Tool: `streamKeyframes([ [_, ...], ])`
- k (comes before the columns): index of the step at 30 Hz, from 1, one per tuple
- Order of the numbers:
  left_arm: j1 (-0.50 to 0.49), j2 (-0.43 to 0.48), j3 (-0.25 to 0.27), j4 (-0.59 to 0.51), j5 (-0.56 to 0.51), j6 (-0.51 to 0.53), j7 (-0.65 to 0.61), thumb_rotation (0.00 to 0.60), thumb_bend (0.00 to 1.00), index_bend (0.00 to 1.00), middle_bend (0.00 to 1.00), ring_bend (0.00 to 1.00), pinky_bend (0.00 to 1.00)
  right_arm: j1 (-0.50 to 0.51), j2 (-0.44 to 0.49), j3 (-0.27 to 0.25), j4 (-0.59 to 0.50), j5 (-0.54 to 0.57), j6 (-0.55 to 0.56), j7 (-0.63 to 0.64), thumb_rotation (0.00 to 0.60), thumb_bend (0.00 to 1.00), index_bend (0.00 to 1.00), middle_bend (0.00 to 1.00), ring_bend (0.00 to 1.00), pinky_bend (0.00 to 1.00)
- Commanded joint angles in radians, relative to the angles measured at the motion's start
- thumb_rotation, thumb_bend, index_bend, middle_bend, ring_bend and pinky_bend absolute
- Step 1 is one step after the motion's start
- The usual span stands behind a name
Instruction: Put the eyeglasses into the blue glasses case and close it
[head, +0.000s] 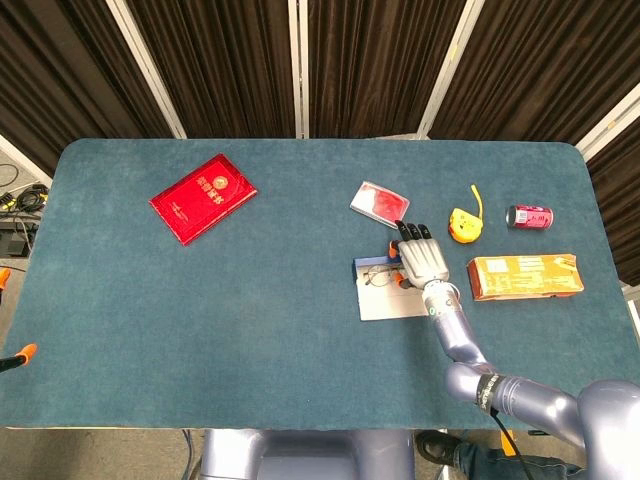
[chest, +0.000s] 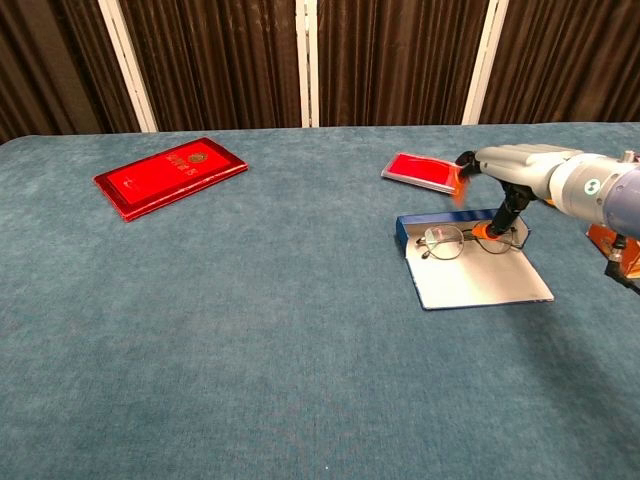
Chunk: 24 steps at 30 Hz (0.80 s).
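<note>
The right hand (head: 424, 261) is grey metal with black fingers and orange fingertips (chest: 481, 230). Its arm (head: 520, 400) is glossy silver-blue, with a black ring.

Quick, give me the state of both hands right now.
Left hand: open, only its fingertips in view at the left edge.
Right hand: over the open blue glasses case, fingers down at the eyeglasses; whether it grips them cannot be told.

The right hand (chest: 505, 170) hovers over the far edge of the open blue glasses case (chest: 470, 275). Just beyond its fingertips lies a small red booklet (chest: 425, 171). To its right sit a yellow tape measure (head: 463, 224) and an orange box (head: 523, 276). Leftward, bare cloth extends to a red book (chest: 170, 175) well apart.
</note>
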Motion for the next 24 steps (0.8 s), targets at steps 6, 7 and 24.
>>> streamKeyframes([
  [6, -0.001, 0.001, 0.002, -0.001, 0.002, 0.0, -0.002, 0.6, 0.0, 0.0, 0.0, 0.0, 0.0, -0.028, 0.047, -0.016, -0.067, -0.076, 0.047, 0.031, 0.6, 0.19, 0.09, 0.0, 0.0, 0.0],
  [7, -0.001, 0.001, 0.003, -0.001, 0.003, 0.0, -0.002, 0.6, 0.0, 0.0, 0.0, 0.0, 0.0, -0.034, 0.057, -0.021, -0.079, -0.092, 0.052, 0.038, 0.6, 0.18, 0.08, 0.0, 0.0, 0.0],
  [24, 0.008, 0.005, 0.019, -0.018, 0.044, 0.019, -0.004, 0.6, 0.0, 0.0, 0.0, 0.0, 0.0, -0.162, 0.121, -0.218, -0.109, -0.524, 0.187, 0.155, 0.6, 0.1, 0.21, 0.0, 0.0, 0.0],
])
